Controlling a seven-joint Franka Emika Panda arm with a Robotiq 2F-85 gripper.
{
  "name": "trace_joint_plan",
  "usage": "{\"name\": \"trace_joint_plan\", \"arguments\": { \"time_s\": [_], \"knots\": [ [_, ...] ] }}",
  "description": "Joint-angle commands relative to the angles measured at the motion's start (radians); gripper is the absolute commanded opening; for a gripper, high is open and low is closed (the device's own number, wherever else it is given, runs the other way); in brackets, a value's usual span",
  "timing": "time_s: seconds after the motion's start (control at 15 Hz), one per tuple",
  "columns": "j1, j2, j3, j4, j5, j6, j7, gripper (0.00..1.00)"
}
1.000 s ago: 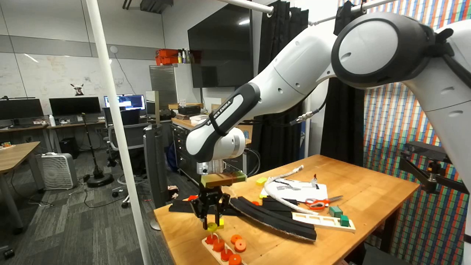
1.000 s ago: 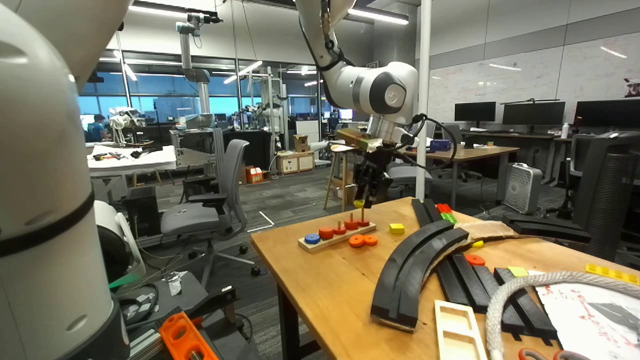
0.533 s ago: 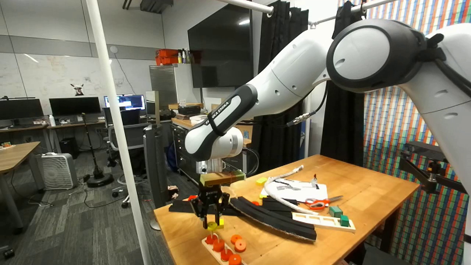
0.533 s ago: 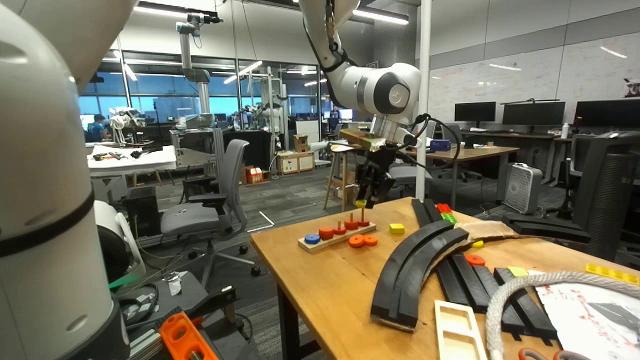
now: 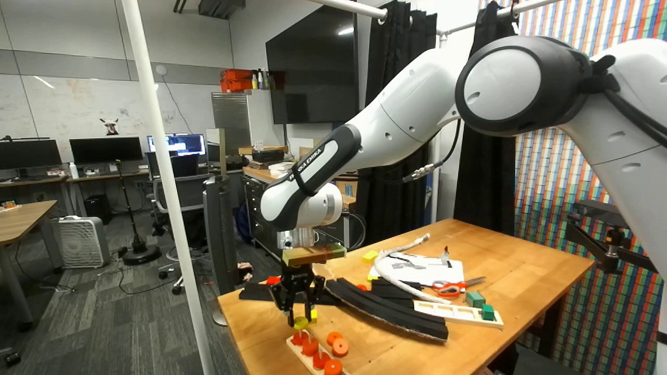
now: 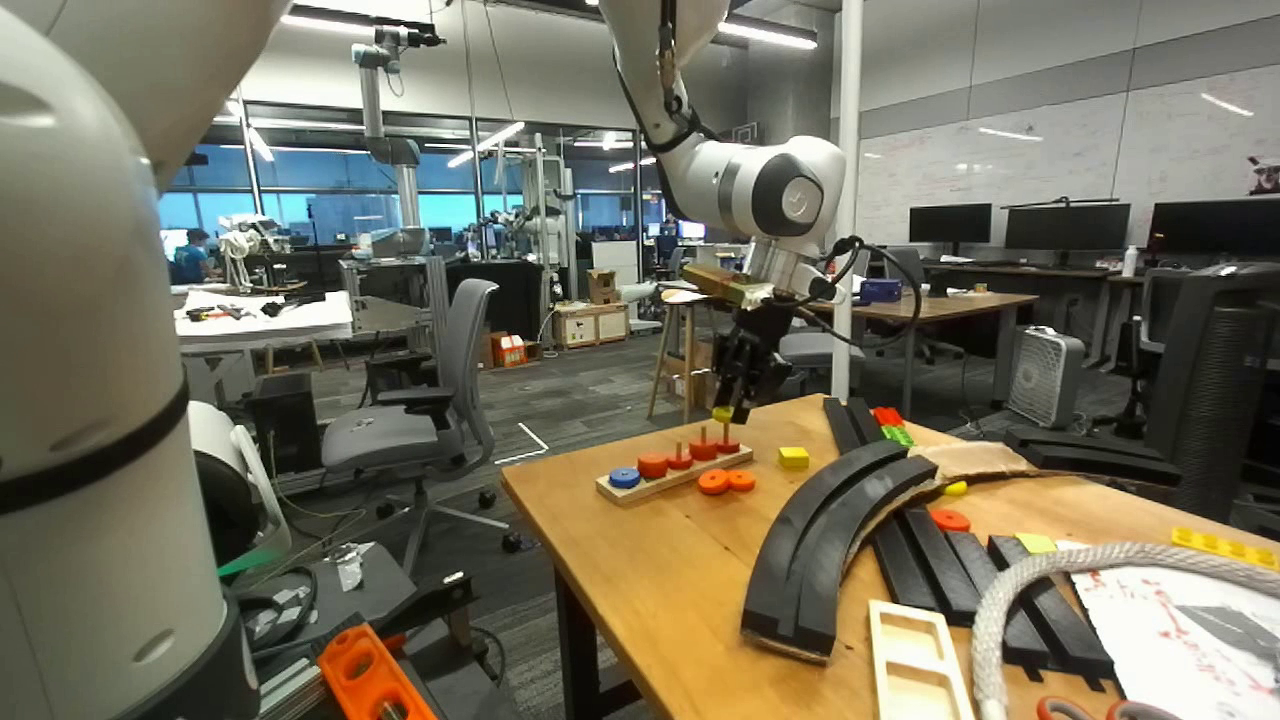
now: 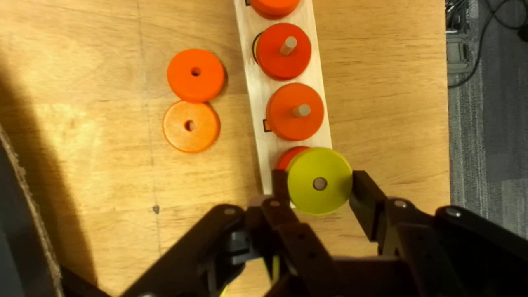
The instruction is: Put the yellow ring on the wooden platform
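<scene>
The end effector (image 7: 319,183) is grasping the ring (image 7: 303,181), pinching it from either side, and that yellow ring is hanging over one end of the platform (image 7: 258,82), above a red disc (image 7: 285,158) on the end peg (image 6: 727,432)! The peg's tip, though, is hiding behind or inside the ring in both exterior views; the wrist view is showing a pale spot in the ring's hole, but whether the peg is entering it, I'm not able to tell. That red disc is barely peeking out, the ring covering most of it. At the top edge, the wrist view is cropping an orange disc (image 7: 274,6) and cutting the platform short, while in an exterior view a blue disc (image 6: 624,477) is closing off the row. Two loose discs (image 7: 196,86) are sitting edge to edge on the desk (image 7: 383,82) just beside the platform. A yellow block (image 5: 313,316) is ducking partly behind the end effector in an exterior view. At left, the wrist view is slicing off a black strip (image 7: 20,239). In an exterior view a tray (image 6: 907,632) is running out at the bottom edge, and a rope (image 6: 990,625) is hiding part of a paper (image 6: 1180,630).
</scene>
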Motion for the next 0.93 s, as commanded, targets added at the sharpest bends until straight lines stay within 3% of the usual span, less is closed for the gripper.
{"name": "trace_joint_plan", "arguments": {
  "time_s": [0.0, 0.27, 0.53, 0.87],
  "knots": [
    [0.002, 0.031, -0.003, 0.039, 0.001, -0.022, 0.019, 0.69],
    [-0.004, 0.045, -0.001, 0.035, 0.009, -0.023, 0.018, 0.98],
    [-0.004, 0.018, -0.009, 0.001, 0.007, -0.005, 0.033, 1.00],
    [0.012, -0.175, -0.053, -0.181, -0.014, 0.098, 0.130, 1.00]
  ]
}}
